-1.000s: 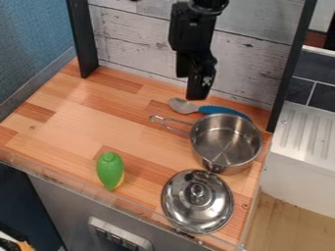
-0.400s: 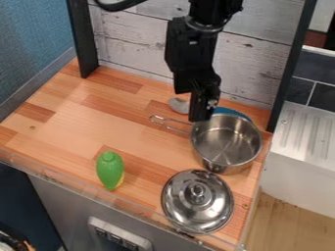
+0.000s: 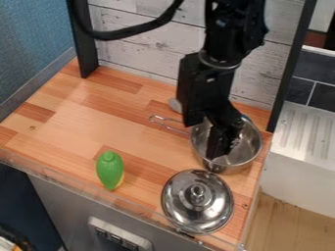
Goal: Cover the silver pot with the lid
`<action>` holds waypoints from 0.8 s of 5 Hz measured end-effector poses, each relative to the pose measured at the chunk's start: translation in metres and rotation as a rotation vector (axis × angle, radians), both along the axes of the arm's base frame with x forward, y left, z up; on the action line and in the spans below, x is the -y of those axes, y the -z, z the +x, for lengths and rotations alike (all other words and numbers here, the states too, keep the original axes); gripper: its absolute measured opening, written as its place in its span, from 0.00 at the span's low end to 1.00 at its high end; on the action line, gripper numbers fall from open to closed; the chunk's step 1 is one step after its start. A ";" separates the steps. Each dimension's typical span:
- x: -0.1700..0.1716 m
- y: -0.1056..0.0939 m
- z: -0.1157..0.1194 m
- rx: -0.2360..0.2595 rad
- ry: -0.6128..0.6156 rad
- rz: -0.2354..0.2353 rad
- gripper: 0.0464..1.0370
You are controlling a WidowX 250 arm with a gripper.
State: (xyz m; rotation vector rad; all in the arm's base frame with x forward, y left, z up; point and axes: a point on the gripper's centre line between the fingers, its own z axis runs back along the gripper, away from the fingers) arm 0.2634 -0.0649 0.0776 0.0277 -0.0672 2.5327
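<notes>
So the shiny round silver metal pot [image 3: 251, 156] is sitting upright and uncovered on the counter, wire handle pointing to the left. The round domed silver lid [image 3: 211, 212] with its little knob facing up lies right beside it, near the counter's front edge.

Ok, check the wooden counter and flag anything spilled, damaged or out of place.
Nothing looks spilled or damaged. What stands out is the round, shiny metal lid: it lies right at the front edge of the wooden counter, perhaps slightly over it, so it could get knocked off.
</notes>
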 end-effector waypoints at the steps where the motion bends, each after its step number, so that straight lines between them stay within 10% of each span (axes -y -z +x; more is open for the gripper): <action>1: 0.008 0.011 -0.005 -0.025 -0.071 -0.028 0.96; 4: 0.005 0.047 -0.028 -0.063 -0.125 0.059 0.96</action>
